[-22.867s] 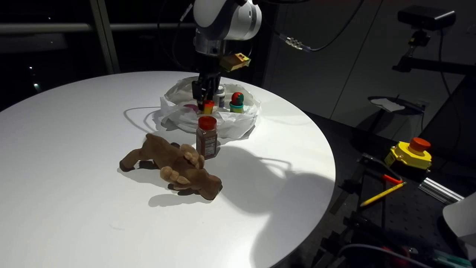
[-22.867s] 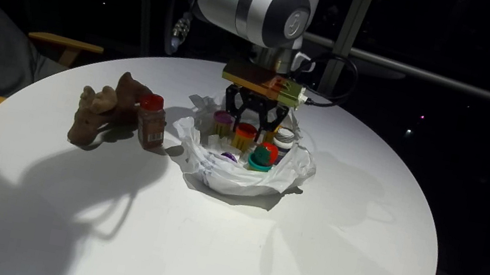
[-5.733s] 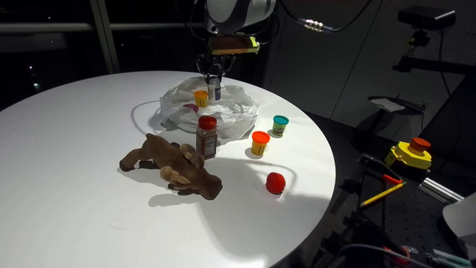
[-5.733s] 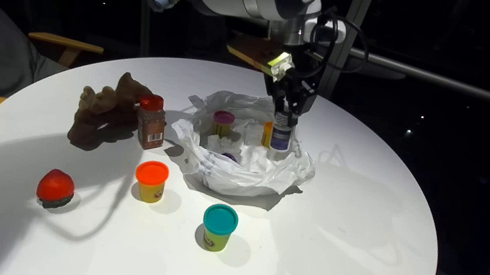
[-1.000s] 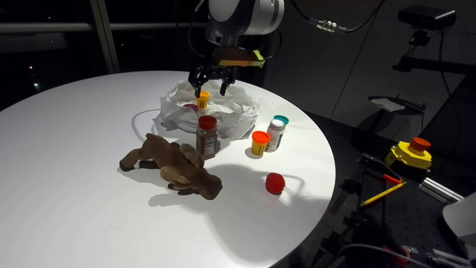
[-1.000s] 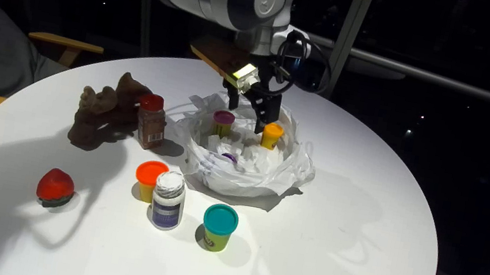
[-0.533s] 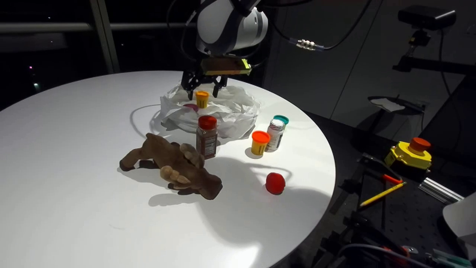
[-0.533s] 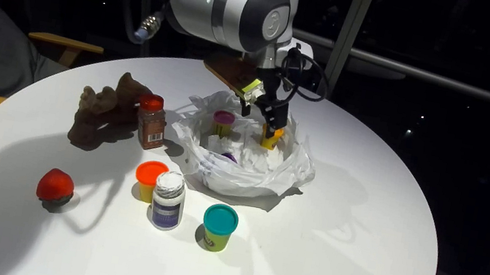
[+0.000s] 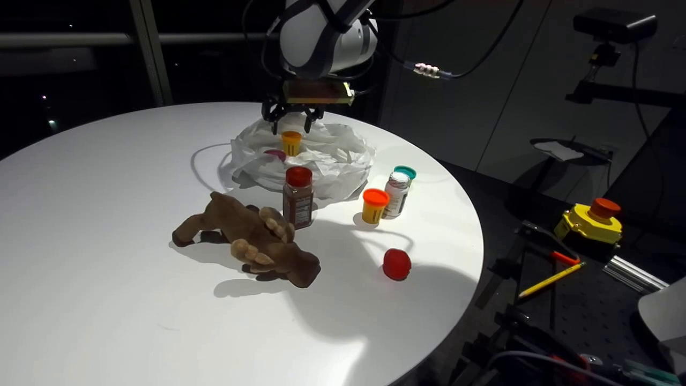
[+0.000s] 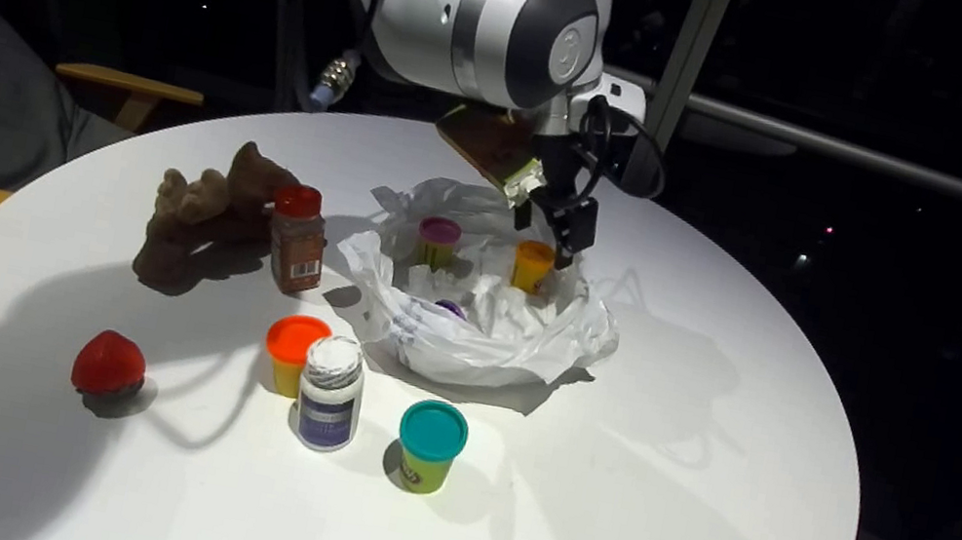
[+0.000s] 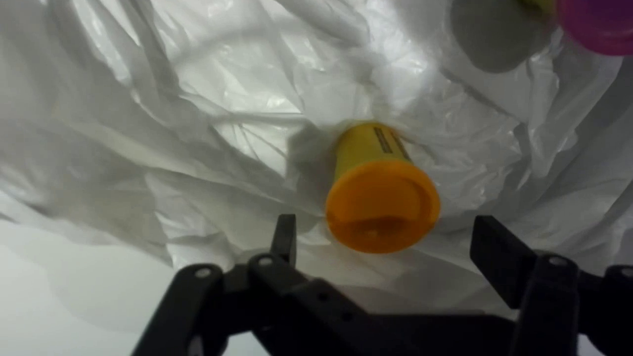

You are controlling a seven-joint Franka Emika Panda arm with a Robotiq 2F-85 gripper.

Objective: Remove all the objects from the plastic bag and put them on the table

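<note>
Wrist view: my end effector (image 11: 385,232) is standing spread, holding nothing. Between its tips I'm seeing the orange jar (image 11: 381,190), inside the bag (image 11: 123,163). I'm reckoning on centring over the jar, then squeezing below its rim, clear of the bag. The jar is looking smooth and round; the bag, thin and crumpled. Farther, in an exterior view, the plush (image 9: 244,230) is lying on the matte table (image 9: 134,300).
</note>
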